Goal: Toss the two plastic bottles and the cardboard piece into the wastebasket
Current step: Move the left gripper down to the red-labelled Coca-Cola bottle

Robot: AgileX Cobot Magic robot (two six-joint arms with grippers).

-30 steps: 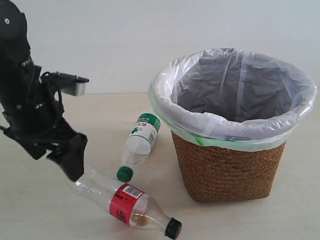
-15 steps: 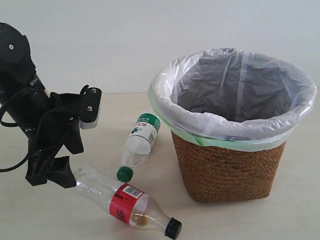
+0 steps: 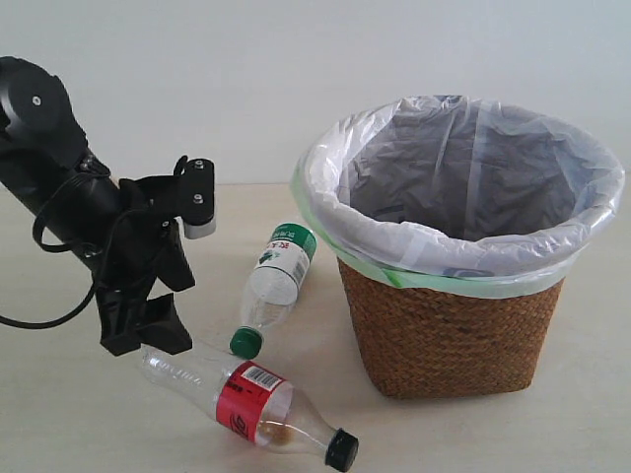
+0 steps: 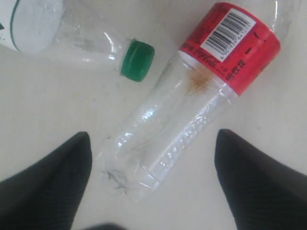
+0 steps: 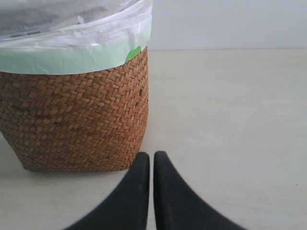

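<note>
Pale beige counter (image 3: pixel 79 424) runs back to a plain white wall, and both bottles lie on it, so neither has been thrown out yet. The red-label bottle (image 3: pixel 251 404) lies on its side nearest the camera, black cap pointing toward the wastebasket (image 3: pixel 444 335). The green-label bottle (image 3: pixel 276 281) lies just behind it, its green cap close to the longer bottle's clear body. The left gripper (image 4: pixel 152 139) hovers over the base end of the red-label bottle with its jaws spread wide on either side, not touching it, which suggests a grasp about to begin. The right gripper (image 5: pixel 152 158) waits beside the wastebasket, jaws pressed together and holding nothing. The cardboard piece appears in no view, and the basket's floor is hidden. The green cap crowds the grasp, and the basket's tall rim must be cleared.
</note>
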